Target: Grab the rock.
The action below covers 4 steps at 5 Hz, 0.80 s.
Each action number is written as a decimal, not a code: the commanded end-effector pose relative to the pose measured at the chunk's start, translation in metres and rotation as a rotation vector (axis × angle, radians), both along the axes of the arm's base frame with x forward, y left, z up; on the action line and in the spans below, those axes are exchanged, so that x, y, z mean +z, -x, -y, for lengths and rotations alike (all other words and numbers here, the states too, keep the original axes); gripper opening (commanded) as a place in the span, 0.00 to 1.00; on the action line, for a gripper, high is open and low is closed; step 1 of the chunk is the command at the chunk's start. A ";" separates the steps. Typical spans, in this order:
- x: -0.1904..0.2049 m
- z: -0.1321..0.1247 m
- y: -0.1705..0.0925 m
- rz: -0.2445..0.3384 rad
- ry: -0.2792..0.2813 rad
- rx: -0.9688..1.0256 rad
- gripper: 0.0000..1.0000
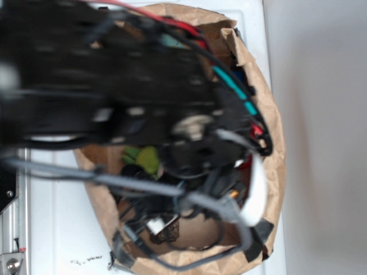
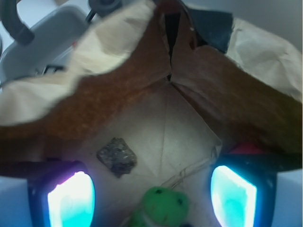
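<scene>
A: Progress is judged to be partial. The pincer [image 2: 151,196] is seen lowered inside the paper bag [image 2: 118,80], but nothing is held: its two glowing pads [image 2: 71,201] are spread wide, with bare bag floor shown between them. The reach into the bag appears done; the closing and the lift are left.

B: And the rock [image 2: 117,156], where is it placed?

A: In the wrist view it is found lying flat on the creased floor of the bag, at about ten o'clock from the midpoint between the pads. It is set just above and inward of the pad at the left of that view, near it but apart from it. No contact is shown.

B: Is anything else noted close by?

A: A green toy [image 2: 162,208] with dark spots is seen at six o'clock, between the pads at the bottom edge, just beside the rock's lower right. A red shape [image 2: 246,149] is glimpsed at about two o'clock, above the other pad; what it is cannot be told.

B: What is offered by the exterior view?

A: Little. The frame is filled by the blurred black arm [image 1: 114,86] and its cables over the bag's mouth, and the rock cannot be made out there with any certainty.

B: So what is called for?

A: A shift toward ten o'clock is judged to be needed, so that the rock is centred between the pads and the green toy is left out of the grasp.
</scene>
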<state>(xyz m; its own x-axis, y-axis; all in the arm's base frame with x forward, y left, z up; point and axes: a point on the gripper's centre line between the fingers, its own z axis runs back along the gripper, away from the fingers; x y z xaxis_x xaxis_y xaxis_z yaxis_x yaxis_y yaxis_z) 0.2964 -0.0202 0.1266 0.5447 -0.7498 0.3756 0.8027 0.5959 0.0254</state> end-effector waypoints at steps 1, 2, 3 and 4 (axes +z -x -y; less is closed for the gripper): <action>0.008 -0.031 -0.026 0.024 -0.162 -0.037 1.00; 0.008 -0.038 -0.025 0.057 -0.228 -0.097 1.00; -0.003 -0.028 -0.015 0.042 -0.226 -0.199 1.00; -0.016 -0.014 0.005 0.027 -0.148 -0.361 1.00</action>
